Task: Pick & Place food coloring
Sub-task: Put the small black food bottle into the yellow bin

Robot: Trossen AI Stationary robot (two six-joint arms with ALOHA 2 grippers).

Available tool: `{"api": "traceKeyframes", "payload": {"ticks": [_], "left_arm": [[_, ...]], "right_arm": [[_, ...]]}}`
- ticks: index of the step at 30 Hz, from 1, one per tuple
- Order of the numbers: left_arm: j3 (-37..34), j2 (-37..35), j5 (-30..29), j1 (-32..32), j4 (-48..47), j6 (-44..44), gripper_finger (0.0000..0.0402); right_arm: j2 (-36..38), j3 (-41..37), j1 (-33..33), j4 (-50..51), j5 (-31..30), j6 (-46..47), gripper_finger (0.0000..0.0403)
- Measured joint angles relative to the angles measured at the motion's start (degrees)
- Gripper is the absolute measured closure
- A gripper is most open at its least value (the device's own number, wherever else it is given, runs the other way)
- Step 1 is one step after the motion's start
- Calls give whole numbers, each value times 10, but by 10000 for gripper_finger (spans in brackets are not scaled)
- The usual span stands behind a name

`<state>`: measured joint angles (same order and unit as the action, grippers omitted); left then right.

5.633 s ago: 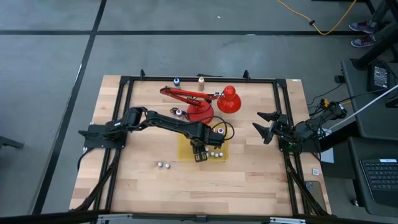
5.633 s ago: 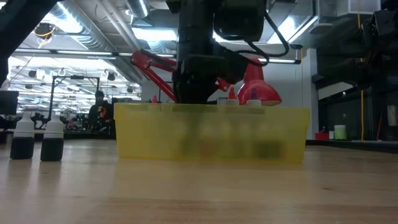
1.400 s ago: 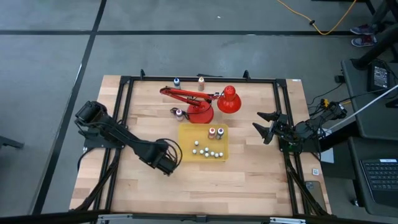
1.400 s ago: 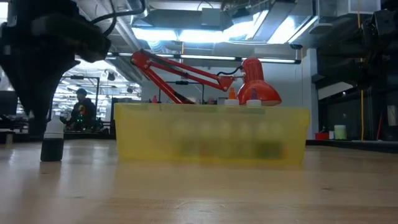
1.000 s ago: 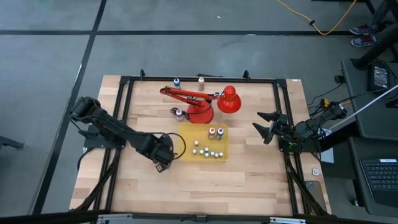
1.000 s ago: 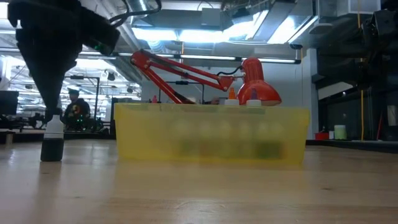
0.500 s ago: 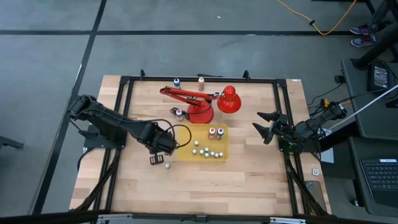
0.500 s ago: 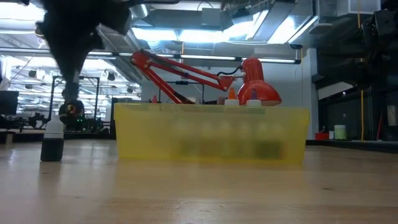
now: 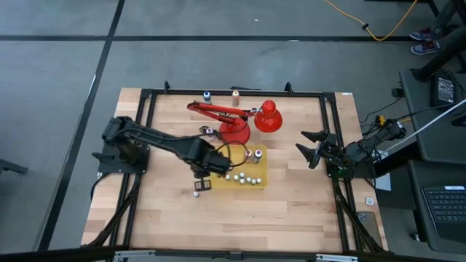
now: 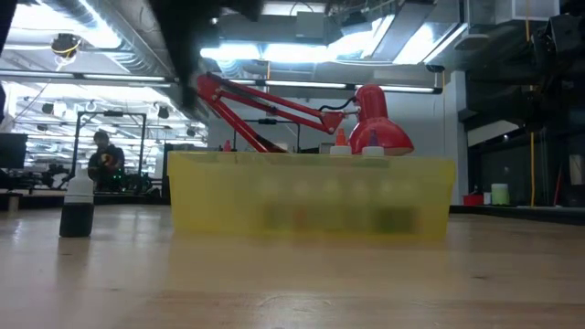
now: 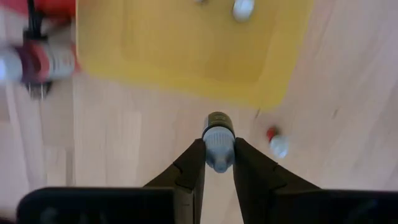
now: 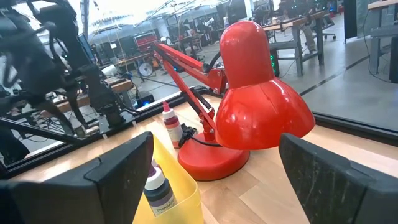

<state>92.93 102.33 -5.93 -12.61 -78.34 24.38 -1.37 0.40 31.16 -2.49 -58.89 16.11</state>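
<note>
Food coloring: one bottle (image 11: 218, 140) pinched between the shut left fingers (image 11: 189, 171), held just off the yellow tray's (image 9: 217, 156) near-left corner, above the table (image 9: 291, 211). Another bottle (image 9: 196, 193) stood on the wood beside it, more (image 9: 242, 177) inside the tray. Red lamp (image 9: 237, 120) behind the tray, three bottles (image 9: 207, 95) around its base. Right gripper (image 9: 312, 146) parked at the right edge, fingers spread wide, holding nothing. Lamp shade (image 12: 261, 102) close ahead in its wrist view.

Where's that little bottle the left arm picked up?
Seen from above, the bottle is clamped in the left pincer, just off the yellow tray's left edge.
</note>
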Motion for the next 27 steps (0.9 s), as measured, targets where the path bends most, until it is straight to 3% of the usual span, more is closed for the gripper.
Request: {"api": "traceKeyframes", "payload": {"ticks": [9, 18, 27], "left_arm": [[119, 113, -2, 14, 2, -27, 339], [103, 169, -5, 20, 53, -31, 339], [45, 171, -5, 25, 113, -12, 339]], "right_arm": [[0, 0, 0, 0, 0, 0, 56], [0, 0, 0, 0, 0, 0, 56], [0, 0, 0, 0, 0, 1, 56]]}}
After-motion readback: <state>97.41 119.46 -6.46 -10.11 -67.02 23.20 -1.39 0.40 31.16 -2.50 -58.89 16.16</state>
